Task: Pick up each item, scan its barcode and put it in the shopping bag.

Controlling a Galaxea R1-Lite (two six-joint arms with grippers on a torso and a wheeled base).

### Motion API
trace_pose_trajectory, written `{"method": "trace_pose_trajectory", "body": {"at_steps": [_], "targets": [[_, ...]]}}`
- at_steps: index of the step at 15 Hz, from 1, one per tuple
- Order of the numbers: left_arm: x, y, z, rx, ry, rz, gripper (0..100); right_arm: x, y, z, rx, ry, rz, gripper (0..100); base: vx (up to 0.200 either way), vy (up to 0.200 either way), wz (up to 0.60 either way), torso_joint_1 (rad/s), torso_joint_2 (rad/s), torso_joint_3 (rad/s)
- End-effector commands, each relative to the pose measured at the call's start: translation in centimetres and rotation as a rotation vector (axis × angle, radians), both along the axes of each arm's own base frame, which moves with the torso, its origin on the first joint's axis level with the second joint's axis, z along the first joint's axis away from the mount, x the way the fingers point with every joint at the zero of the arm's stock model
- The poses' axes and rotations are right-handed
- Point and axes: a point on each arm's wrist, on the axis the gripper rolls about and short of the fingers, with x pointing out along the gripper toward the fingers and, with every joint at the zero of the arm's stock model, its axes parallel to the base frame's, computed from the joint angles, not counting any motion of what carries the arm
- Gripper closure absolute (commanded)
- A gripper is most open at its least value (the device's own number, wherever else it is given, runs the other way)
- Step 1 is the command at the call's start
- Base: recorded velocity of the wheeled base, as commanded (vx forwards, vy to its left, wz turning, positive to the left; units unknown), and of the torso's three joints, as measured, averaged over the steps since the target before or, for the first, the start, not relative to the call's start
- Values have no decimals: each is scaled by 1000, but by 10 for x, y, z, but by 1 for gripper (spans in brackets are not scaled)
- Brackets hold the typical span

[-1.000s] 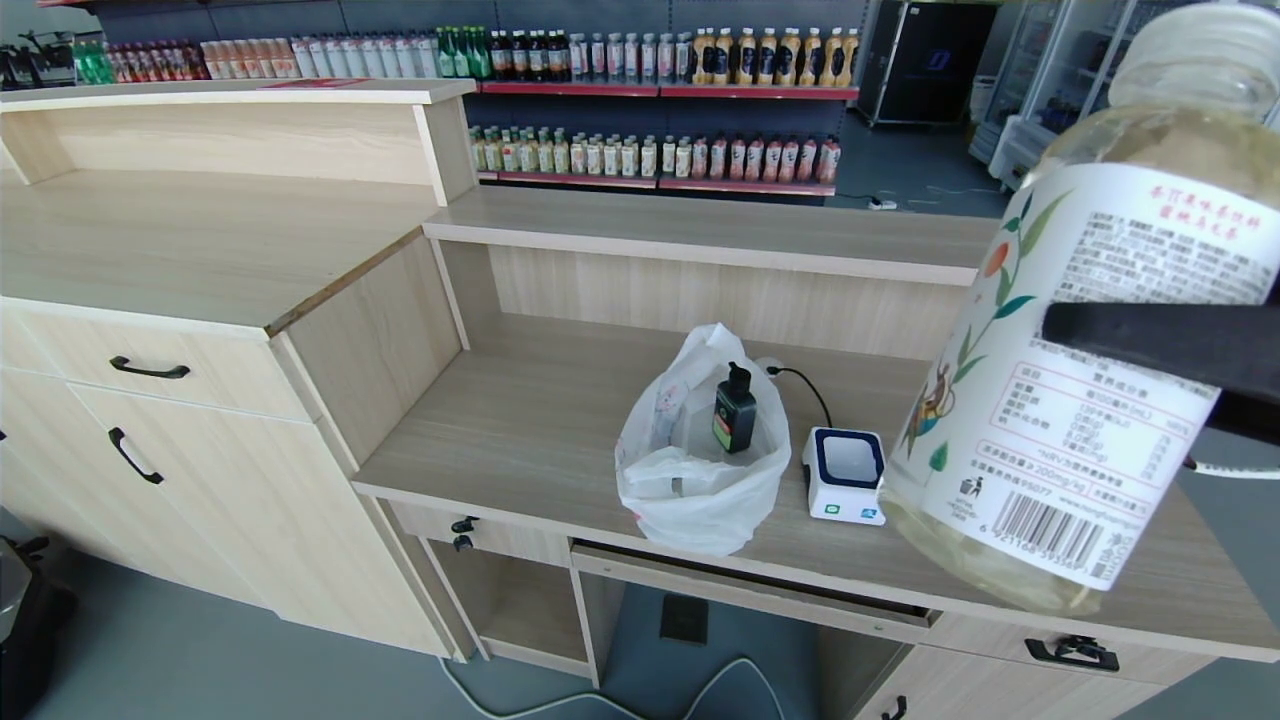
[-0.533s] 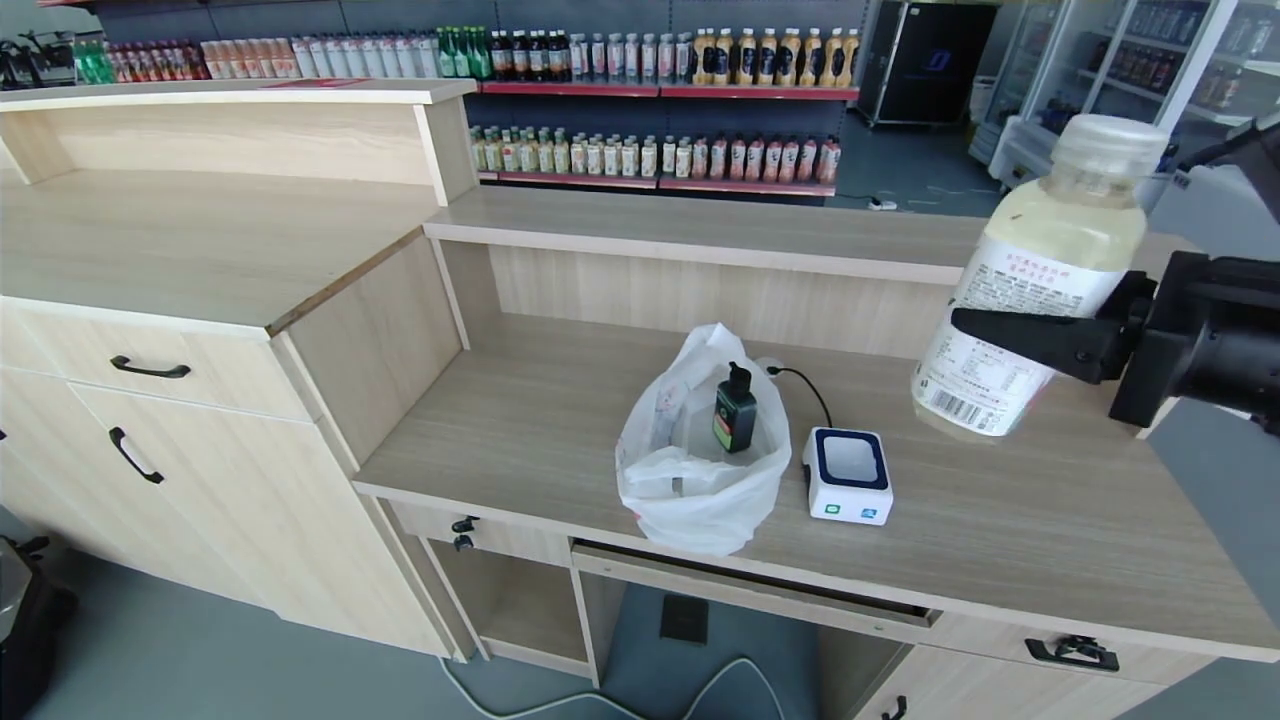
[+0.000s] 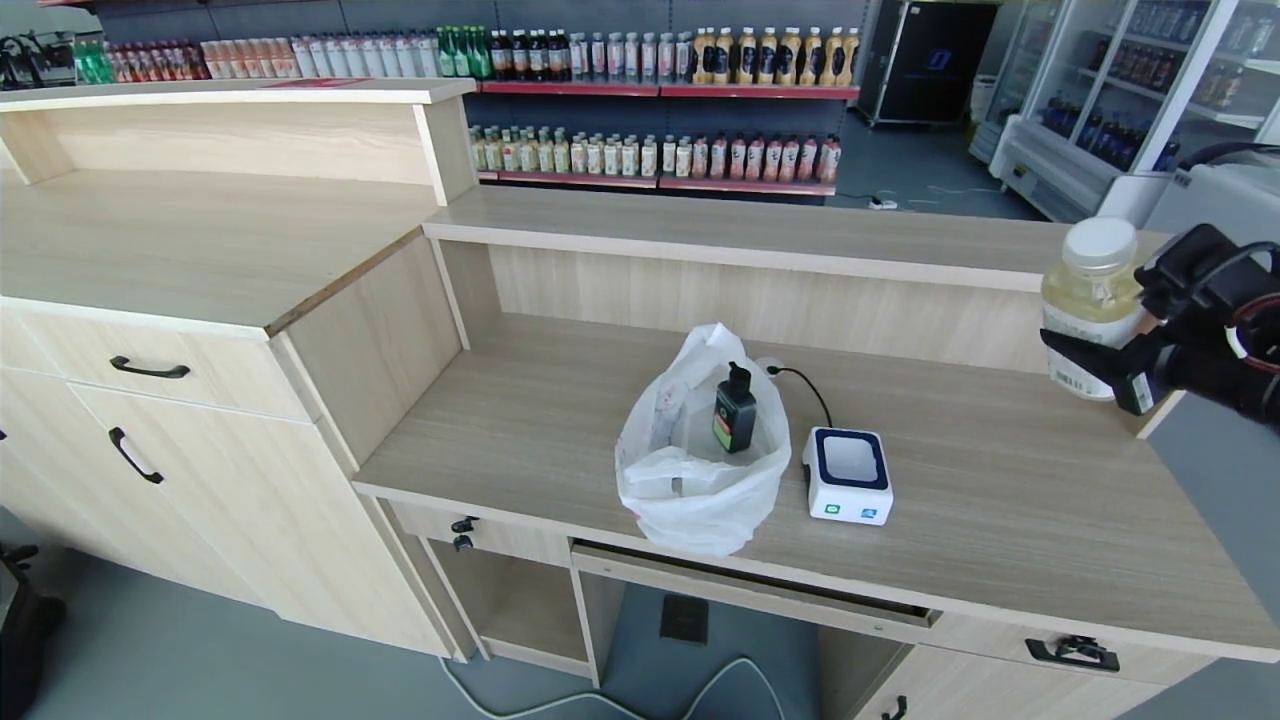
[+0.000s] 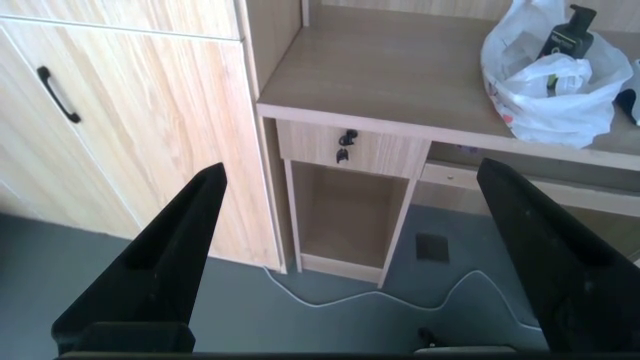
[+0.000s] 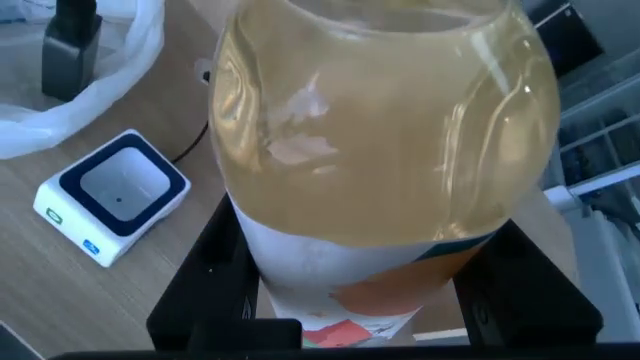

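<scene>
Indoors, shopping bag [image 3: 700,495] sits on counter [image 3: 1010,510] before shelves [image 3: 650,92].

Bottle [image 3: 1092,300], clamped between right gripper [image 5: 365,290] fingers [image 5: 205,285]: clear glossy plastic, smooth printed label, matt white cap. Fingers: matt black plastic. Scanner [image 3: 848,475], well apart from the fingers: glossy white plastic, glassy window. Shopping bag [image 3: 690,480], just beside the scanner: thin, crinkled, translucent plastic. Counter [image 3: 1000,500]: matt wood-grain laminate.
</scene>
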Motion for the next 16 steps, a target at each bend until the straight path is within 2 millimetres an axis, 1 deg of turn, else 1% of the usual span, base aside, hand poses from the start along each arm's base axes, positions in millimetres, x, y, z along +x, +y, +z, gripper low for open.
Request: {"method": "trace_pose_trajectory", "body": {"at_steps": [1,3,5,7,8,9,10,11,14,16], "targets": [[0,0,0,0,1,0,0,12,-5,-14,-22,20,-9,100,0,0,600,-2,2,2],[0,0,0,0,0,0,0,21,-5,-21,-40,-10,0,100,0,0,600,0,5,5],[0,0,0,0,0,0,0,32,-4,-33,-72,1,24,100,0,0,0,0,0,0],[0,0,0,0,0,0,0,40,-8,-56,-88,34,33,100,0,0,0,0,0,0],[0,0,0,0,0,0,0,44,-11,-63,-90,21,46,100,0,0,0,0,0,0],[0,0,0,0,0,1,0,52,-15,-74,-112,0,87,100,0,0,0,0,0,0],[0,0,0,0,0,0,0,54,-16,-78,-142,-21,101,100,0,0,0,0,0,0],[0,0,0,0,0,0,0,58,-17,-88,-184,-42,135,100,0,0,0,0,0,0],[0,0,0,0,0,0,0,64,-16,-105,-197,-57,235,100,0,0,0,0,0,0],[0,0,0,0,0,0,0,67,-18,-114,-232,-59,258,100,0,0,0,0,0,0]]}}
